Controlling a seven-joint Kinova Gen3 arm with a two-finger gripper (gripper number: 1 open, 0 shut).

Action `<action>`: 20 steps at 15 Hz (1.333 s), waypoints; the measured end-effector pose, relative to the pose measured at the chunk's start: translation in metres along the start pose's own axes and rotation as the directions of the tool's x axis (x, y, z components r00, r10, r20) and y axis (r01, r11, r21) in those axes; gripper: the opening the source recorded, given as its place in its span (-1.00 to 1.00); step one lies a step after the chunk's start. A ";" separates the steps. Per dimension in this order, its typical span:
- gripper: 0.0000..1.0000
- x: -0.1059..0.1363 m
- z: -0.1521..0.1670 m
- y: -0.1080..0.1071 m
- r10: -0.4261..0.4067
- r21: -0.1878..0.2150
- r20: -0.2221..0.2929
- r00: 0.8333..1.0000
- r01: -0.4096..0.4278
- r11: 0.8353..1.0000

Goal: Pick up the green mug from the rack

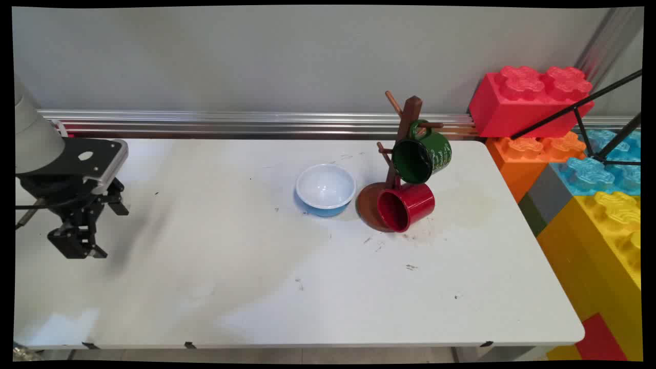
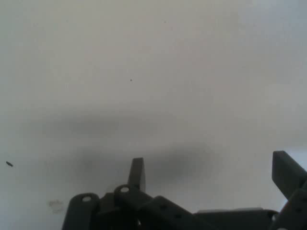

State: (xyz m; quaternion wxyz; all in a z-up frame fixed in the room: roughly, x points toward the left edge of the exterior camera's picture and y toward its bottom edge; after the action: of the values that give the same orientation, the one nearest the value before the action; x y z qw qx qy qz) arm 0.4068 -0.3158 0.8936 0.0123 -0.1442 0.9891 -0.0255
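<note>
Main view
Landmark: the wooden mug tree [image 1: 408,119] stands right of centre on the white table [image 1: 256,297].
Gripper: the black gripper [image 1: 81,250] hangs over the table's left end, well apart from the mug tree. It points down, holds nothing and touches nothing.
Green mug [image 1: 423,154]: hangs by its handle from an upper peg of the mug tree, mouth turned toward the camera.
Red mug [image 1: 406,206]: hangs by its handle from a lower peg of the mug tree, above the brown base, mouth toward the near left.
Bowl [image 1: 326,188]: white inside and blue outside, upright, just left of the mug tree's base.
Toy bricks [image 1: 528,100]: big coloured ones stacked off the table, right of the mug tree.

Hand view
Gripper [image 2: 211,168]: the two fingers [image 2: 137,173] stand wide apart with nothing between them.
Below it: only bare table top [image 2: 144,72], with the gripper's shadow on it.
</note>
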 end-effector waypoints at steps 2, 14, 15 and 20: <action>1.00 -0.003 0.002 -0.002 -0.006 0.004 -0.015 1.000 0.006 1.000; 1.00 0.053 -0.013 -0.025 -0.096 0.045 -0.401 0.911 0.124 0.991; 1.00 0.062 -0.017 -0.026 -0.100 0.046 -0.447 0.889 0.135 0.990; 1.00 0.090 -0.028 -0.030 -0.118 0.051 -0.593 0.797 0.183 0.982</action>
State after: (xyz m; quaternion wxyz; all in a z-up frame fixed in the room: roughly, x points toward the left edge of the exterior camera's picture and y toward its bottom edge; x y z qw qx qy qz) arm 0.3286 -0.3688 0.9212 -0.2882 -0.2065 0.9271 -0.1219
